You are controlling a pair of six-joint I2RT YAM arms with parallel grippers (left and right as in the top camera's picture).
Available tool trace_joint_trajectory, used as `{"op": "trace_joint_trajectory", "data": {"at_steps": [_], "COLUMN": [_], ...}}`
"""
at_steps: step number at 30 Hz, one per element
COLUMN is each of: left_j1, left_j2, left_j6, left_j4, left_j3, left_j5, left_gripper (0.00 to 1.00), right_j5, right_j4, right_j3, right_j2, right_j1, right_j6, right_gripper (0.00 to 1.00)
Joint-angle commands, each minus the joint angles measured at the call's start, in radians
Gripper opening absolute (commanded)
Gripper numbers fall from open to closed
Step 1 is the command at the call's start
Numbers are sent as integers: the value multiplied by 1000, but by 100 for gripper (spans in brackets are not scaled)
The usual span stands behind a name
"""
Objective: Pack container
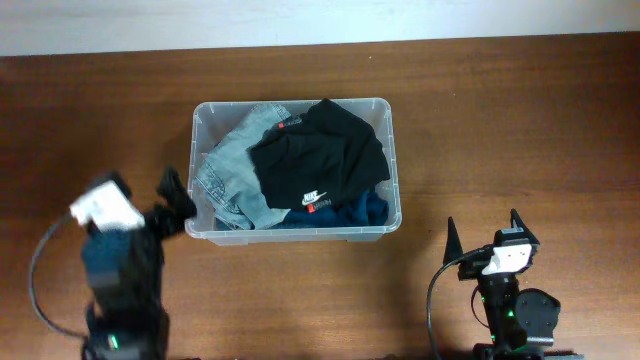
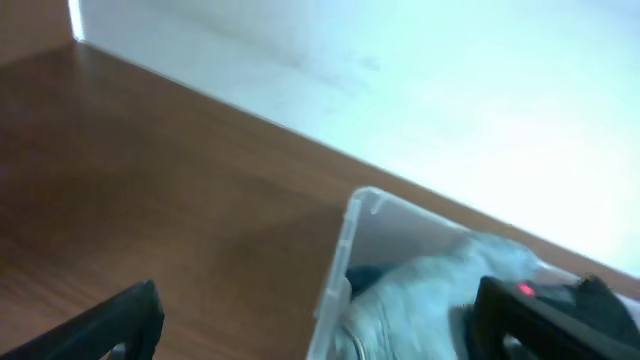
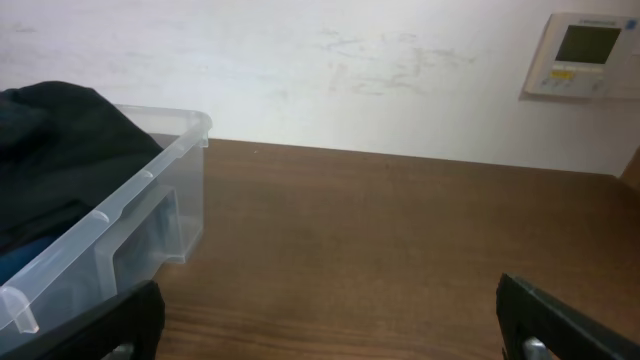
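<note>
Your left gripper hangs just beside the left end wall of the clear, translucent rectangular plastic container, not touching it as far as the overhead view shows. Its jaws are spread with nothing between them; in the blurred left wrist view the two dark fingers sit at opposite lower corners of the frame.

Your right gripper is low on the right side of the brown wooden table, well apart from the container, jaws likewise spread wide and empty.

You'll find the container near the middle of the table, long side running left to right. Inside it, a light blue denim garment fills the left part. A black garment with a small white logo lies over the middle and right, mounded above the rim. A dark blue garment peeks out beneath it at the near right corner.

From the right wrist you see a pale wall carrying a white control panel with a small screen.
</note>
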Motion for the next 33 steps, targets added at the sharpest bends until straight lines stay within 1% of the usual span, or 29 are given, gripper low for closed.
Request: {"op": "trace_joint_trajectory", "data": {"at_steps": [1, 5, 7, 13, 16, 18, 21, 23, 29, 33], "left_j1": [-1, -1, -1, -3, -6, -6, -6, -6, -20, -45], "left_j2": [-156, -309, -353, -396, -433, -479, -553, -597, -615, -616], "left_j6": [20, 19, 19, 11, 8, 47, 196, 246, 248, 262], "left_j4": [31, 31, 27, 6, 58, 112, 184, 208, 225, 198], "left_j3": [-130, -244, -277, -358, -401, -430, -471, -492, -513, -515], "left_j5": [59, 61, 55, 42, 48, 80, 159, 185, 190, 163], "left_gripper": [99, 99, 99, 99, 99, 99, 99, 99, 100, 99], "right_j5": [8, 8, 8, 8, 8, 8, 8, 8, 8, 8], "right_j4": [-6, -6, -6, -6, -6, -6, -6, -6, -6, -6], "right_j3": [-5, -5, -5, -5, -5, -5, -5, -5, -5, -5], "right_j2": [-8, -8, -8, -8, -8, -8, -8, -8, -8, -8], "right_j1": [-7, -7, -7, -7, -7, -7, -7, -7, -7, -7], "right_j6": [-4, -4, -4, -4, -4, -4, -4, -4, -4, -4], "right_gripper": [99, 98, 98, 98, 99, 99, 98, 98, 99, 99]}}
